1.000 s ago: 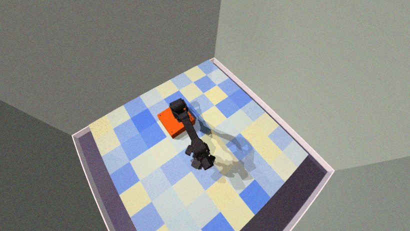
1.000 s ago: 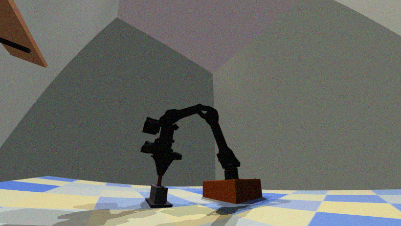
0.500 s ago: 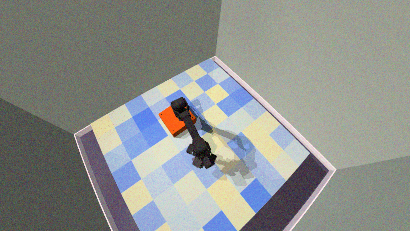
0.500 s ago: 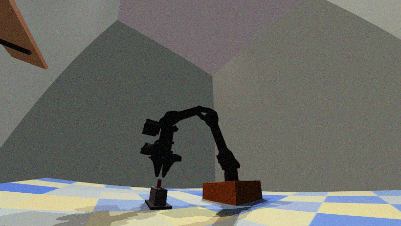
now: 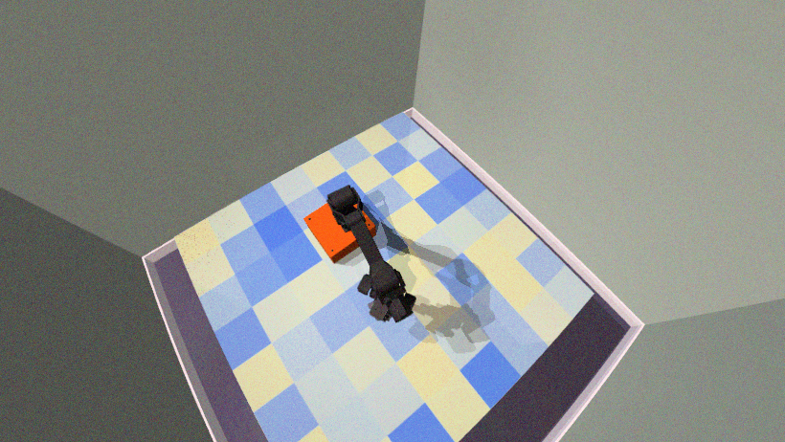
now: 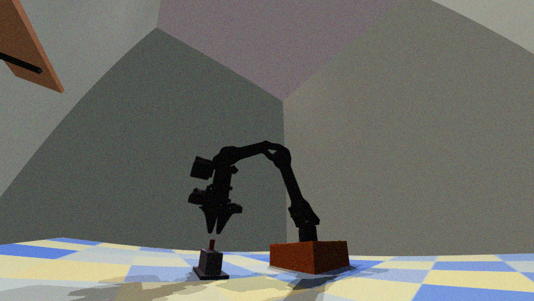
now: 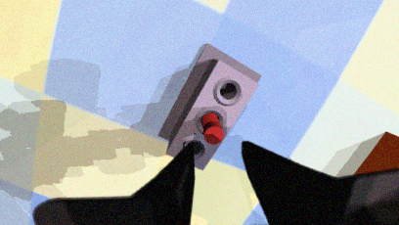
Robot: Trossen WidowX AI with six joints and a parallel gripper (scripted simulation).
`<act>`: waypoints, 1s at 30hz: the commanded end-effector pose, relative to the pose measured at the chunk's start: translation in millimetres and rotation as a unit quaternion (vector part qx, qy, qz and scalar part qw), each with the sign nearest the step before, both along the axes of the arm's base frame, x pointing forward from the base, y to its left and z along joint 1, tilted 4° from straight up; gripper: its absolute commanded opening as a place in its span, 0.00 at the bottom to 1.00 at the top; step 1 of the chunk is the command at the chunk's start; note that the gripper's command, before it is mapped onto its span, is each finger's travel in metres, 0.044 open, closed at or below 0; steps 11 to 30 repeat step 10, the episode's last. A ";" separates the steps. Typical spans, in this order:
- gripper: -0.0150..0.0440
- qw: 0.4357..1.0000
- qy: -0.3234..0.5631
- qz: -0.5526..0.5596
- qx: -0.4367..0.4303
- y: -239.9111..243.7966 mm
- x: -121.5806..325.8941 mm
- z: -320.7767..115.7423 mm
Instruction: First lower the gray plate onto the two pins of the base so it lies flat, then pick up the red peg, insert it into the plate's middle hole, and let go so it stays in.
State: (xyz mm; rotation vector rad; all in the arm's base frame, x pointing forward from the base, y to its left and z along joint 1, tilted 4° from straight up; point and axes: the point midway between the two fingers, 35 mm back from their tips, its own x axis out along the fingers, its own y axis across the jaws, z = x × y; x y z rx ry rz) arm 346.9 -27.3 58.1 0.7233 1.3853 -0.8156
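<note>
The gray plate [image 6: 211,263] [image 7: 224,73], a thick block with three holes in a row, sits flat on the wider dark base [image 6: 221,275] [image 7: 236,62]. The base's pins cannot be made out. The red peg [image 6: 211,244] [image 7: 213,134] stands upright in the plate's middle hole, with its upper part sticking out above the plate. Its depth inside is hidden. My gripper [image 6: 213,232] [image 7: 217,150] is open and empty, its fingertips a little above the peg's top and not touching it. In the top view the arm hides plate and peg.
The arm's orange mounting block [image 5: 331,232] [image 6: 291,258] stands behind the plate, and its corner shows at the right of the wrist view [image 7: 383,154]. A pale raised rim [image 5: 527,214] borders the checkered table. A brown panel [image 6: 29,41] hangs at the upper left of the exterior view.
</note>
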 end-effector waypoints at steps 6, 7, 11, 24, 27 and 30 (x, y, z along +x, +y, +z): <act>0.51 1.000 0.000 -0.001 -0.002 1.6 -0.6 7.4; 0.51 1.000 0.000 -0.001 -0.002 1.9 -0.7 8.2; 0.51 1.000 0.000 -0.001 -0.002 2.6 -1.1 10.5; 0.51 1.000 0.000 -0.001 -0.002 2.6 -1.1 10.5; 0.51 1.000 0.000 -0.001 -0.002 2.6 -1.1 10.5; 0.51 1.000 0.000 -0.001 -0.002 2.6 -1.1 10.5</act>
